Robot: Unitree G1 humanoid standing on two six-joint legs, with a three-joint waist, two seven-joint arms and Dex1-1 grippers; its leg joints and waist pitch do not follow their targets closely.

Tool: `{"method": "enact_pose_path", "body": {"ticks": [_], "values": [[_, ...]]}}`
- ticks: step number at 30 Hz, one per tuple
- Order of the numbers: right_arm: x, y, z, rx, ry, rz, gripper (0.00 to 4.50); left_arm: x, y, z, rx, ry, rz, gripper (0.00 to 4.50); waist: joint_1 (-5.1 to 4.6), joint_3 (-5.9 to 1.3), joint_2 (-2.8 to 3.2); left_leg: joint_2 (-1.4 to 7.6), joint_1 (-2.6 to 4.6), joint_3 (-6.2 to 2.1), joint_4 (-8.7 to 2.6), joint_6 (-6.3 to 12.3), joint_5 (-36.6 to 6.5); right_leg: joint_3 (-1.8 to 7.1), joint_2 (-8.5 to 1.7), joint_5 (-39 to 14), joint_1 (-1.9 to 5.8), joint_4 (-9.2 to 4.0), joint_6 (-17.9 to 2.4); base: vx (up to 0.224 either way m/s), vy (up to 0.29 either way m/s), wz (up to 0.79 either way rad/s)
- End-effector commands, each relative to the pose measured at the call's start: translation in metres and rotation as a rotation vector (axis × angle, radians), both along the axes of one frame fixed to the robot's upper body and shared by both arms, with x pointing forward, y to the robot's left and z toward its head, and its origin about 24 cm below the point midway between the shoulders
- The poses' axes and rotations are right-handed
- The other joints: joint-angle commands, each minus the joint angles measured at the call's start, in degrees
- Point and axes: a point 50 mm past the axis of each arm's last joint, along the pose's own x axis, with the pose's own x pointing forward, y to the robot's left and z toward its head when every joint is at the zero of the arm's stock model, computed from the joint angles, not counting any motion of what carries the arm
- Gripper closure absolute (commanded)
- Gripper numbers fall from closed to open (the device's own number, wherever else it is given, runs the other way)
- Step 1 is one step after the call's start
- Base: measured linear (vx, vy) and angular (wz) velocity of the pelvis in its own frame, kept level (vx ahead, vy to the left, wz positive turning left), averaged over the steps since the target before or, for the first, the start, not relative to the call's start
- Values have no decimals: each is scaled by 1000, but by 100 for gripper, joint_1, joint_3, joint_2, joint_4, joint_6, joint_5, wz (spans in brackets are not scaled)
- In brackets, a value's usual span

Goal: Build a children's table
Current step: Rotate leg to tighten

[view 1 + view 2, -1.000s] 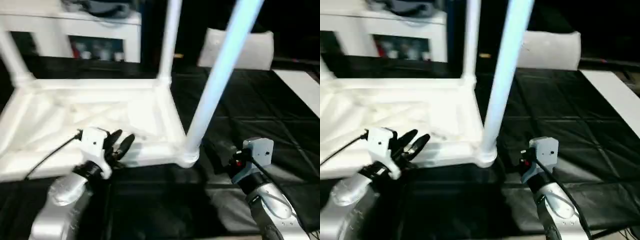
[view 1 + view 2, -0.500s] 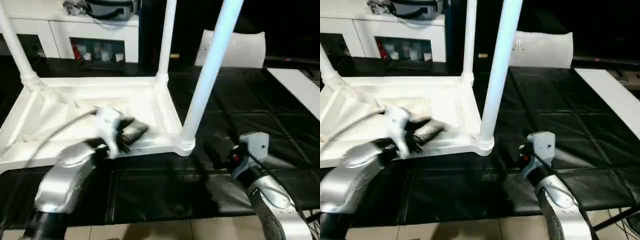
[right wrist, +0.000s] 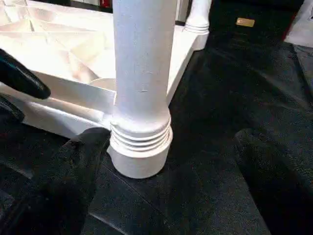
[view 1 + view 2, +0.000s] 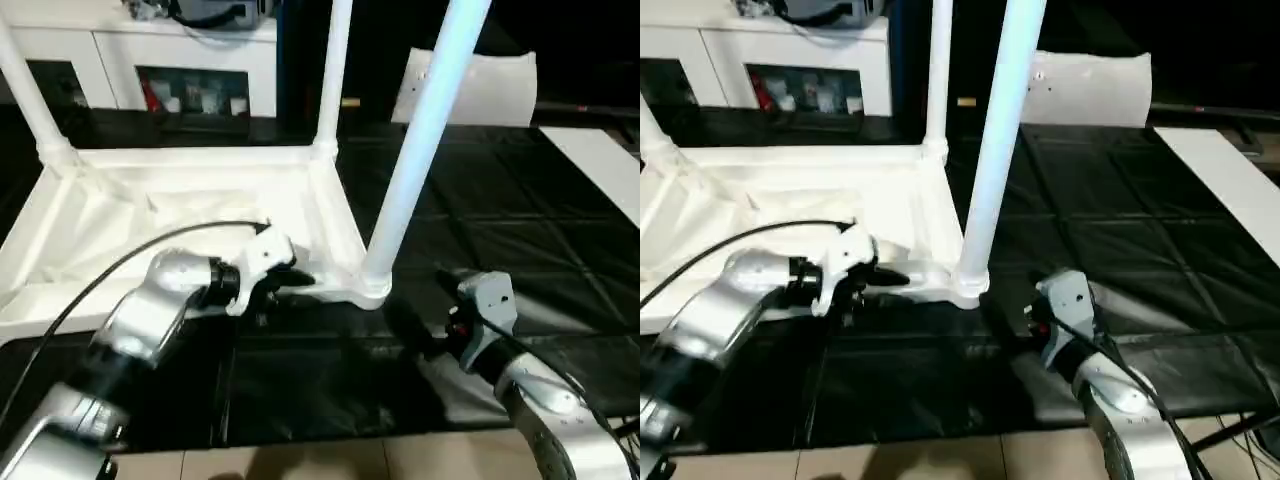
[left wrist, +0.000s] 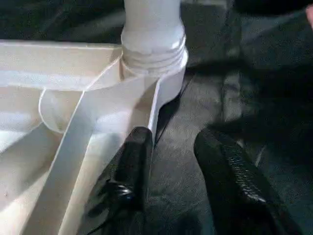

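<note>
The children's table lies upside down on the black mat, its white ribbed tabletop (image 4: 170,215) facing up. Three white legs stand in corner sockets: far left (image 4: 30,95), far right (image 4: 332,75) and near right (image 4: 420,140). My left gripper (image 4: 295,280) is at the near rim, just left of the near right socket (image 5: 154,54). It is open, with one finger (image 5: 134,166) against the rim's outer wall and only mat between the fingers. My right gripper (image 3: 168,196) is open wide, held above the mat, facing the base of the near right leg (image 3: 142,73).
A white cabinet (image 4: 150,60) with dark compartments stands behind the table. A white pillow-like slab (image 4: 480,85) lies at the back right and a white board (image 4: 600,165) at the right edge. The black mat (image 4: 500,230) ends at a tan floor in front.
My left arm has swung right along the near rim toward the near right corner, and its fingers are about as far apart as before. The right gripper has barely moved. The camera has shifted a little.
</note>
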Motion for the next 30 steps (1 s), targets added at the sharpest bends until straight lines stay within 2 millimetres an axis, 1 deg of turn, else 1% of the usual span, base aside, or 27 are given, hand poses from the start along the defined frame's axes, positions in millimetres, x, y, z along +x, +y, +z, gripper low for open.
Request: {"method": "enact_pose_path", "body": {"ticks": [1,2,4,8,9,10,11,12,14,15,16,19,20,22,25,27,28,29,30], "values": [[0,1,-2,-11,15,1,0,7,-4,1,40,-5,1,308,0,-263,68,299,35,-50,-417,133,-608,277,-574,348,181,-474,-1188,0,0,0],[0,1,-3,-12,15,1,0,8,-5,1,45,-9,5,308,12,-268,72,298,33,-53,-410,130,-608,279,-588,339,192,-469,-1200,0,0,0],[-1,2,-3,-13,16,2,0,11,-5,1,49,-13,19,338,15,-271,66,305,24,-56,-414,141,-535,280,-586,414,196,-462,-1224,0,0,0],[-1,2,-5,-17,20,5,0,18,-8,-1,62,-13,41,369,22,-276,67,310,19,-59,-408,171,-494,280,-596,550,206,-455,-1286,0,0,0],[-1,2,-6,-19,20,7,0,20,-8,-1,71,-22,47,384,24,-273,80,301,19,-59,-404,183,-484,281,-592,579,204,-459,-1285,0,0,0],[-1,3,-6,-20,20,7,0,22,-8,-2,78,-27,52,384,24,-271,67,306,18,-62,-409,185,-513,283,-600,557,208,-467,-1285,0,0,0],[-1,3,-6,-20,20,8,0,23,-8,-3,82,-22,51,396,26,-272,65,308,21,-59,-408,184,-525,284,-601,546,207,-466,-1290,0,0,0],[-1,3,-6,-20,21,9,0,22,-9,-5,95,0,40,396,25,-266,52,308,21,-57,-411,187,-549,283,-598,494,203,-471,-1291,0,0,0],[-1,3,-6,-20,21,9,0,22,-9,-5,96,2,39,403,34,-252,59,319,32,-59,-423,173,-650,282,-609,276,187,-488,-1285,0,0,0],[-1,2,-6,-21,21,10,0,21,-9,-7,104,20,28,428,33,-247,58,319,32,-58,-428,153,-725,284,-610,108,181,-503,-1277,0,0,0],[-1,2,-6,-24,22,11,0,20,-9,-7,107,35,17,428,31,-244,60,319,27,-60,-432,137,-758,288,-616,-14,180,-512,-1268,0,0,0],[0,2,-7,-27,22,11,0,18,-8,-9,117,67,2,445,26,-240,63,329,29,-66,-446,114,-787,287,-611,-106,163,-515,-1258,0,0,0],[0,2,-7,-28,22,10,0,18,-7,-10,127,75,-1,445,21,-244,60,328,27,-66,-447,116,-769,285,-609,-61,168,-509,-1257,0,0,0],[0,1,-8,-30,21,9,0,18,-5,-11,149,83,-1,445,15,-257,67,323,20,-61,-432,170,-624,288,-612,238,177,-493,-1289,0,0,0],[0,1,-8,-31,21,9,0,19,-3,-12,163,82,-2,445,22,-264,59,322,20,-56,-428,218,-533,286,-617,411,191,-484,-1314,0,0,0],[0,1,-9,-31,21,9,0,19,-3,-12,164,79,-4,445,18,-257,61,324,20,-57,-433,222,-552,280,-611,424,186,-486,-1327,0,0,0],[0,0,-9,-32,20,9,0,21,-5,-9,131,78,13,445,15,-253,57,324,18,-54,-433,221,-582,282,-614,392,187,-490,-1338,0,0,0],[0,0,-9,-32,20,9,0,22,-6,-8,116,78,21,403,13,-250,57,324,23,-53,-435,218,-609,281,-613,342,181,-494,-1349,0,0,0],[0,0,-9,-33,20,9,0,23,-7,-7,102,79,28,392,18,-249,57,326,24,-52,-434,216,-644,284,-620,264,183,-505,-1354,0,0,0]]}}
